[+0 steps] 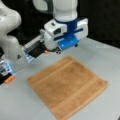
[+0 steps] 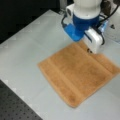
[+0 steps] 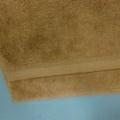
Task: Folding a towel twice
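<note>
Terry towel on smooth matt table, glossy plastic arm above.
Towel (image 1: pixel 68 86) orange-brown soft cloth, fuzzy napped terry pile, matt; flatter woven band near its edges, seen close in wrist view (image 3: pixel 62 67), and in a front view (image 2: pixel 77 75). Table (image 1: pixel 22 105) pale grey, smooth, matt with a faint sheen in both front views; dark perforated-looking board (image 2: pixel 15 107) at a front view's bottom left, matt. Arm shell white, smooth, glossy plastic look; blue parts smooth, also plastic-looking. Gripper (image 1: pixel 66 50) body white and blue, smooth hard finish, hanging well above the towel's far corner.
</note>
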